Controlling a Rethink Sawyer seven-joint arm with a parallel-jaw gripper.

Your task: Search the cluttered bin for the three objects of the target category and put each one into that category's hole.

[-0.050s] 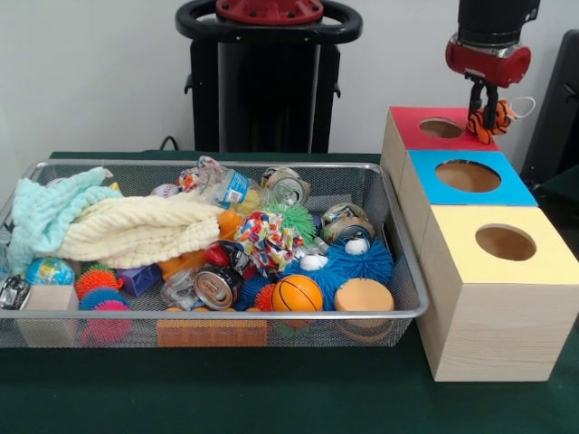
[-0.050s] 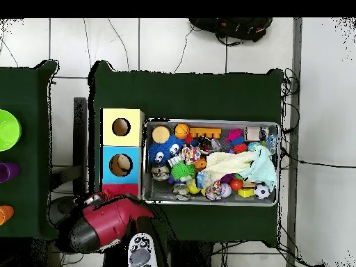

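My gripper [image 1: 483,110] hangs at the top right, shut on a small orange and black striped tiger toy [image 1: 500,116]. The toy dangles just right of the hole [image 1: 441,127] in the red-topped box [image 1: 412,128], a little above the box's far right corner. Beside it stand the blue-topped box [image 1: 516,192] and the yellow-topped box [image 1: 452,226], each with a round hole. In the overhead view the red arm [image 2: 104,222] covers most of the red box [image 2: 119,188] and hides the gripper and toy.
A wire mesh bin [image 1: 271,315] left of the boxes holds a cream knitted cloth [image 1: 136,226], a mint towel [image 1: 41,212], cans, a plastic bottle [image 1: 222,185], a small basketball [image 1: 297,293] and a blue spiky toy [image 1: 362,262]. A green bowl [image 2: 7,129] sits on a side table.
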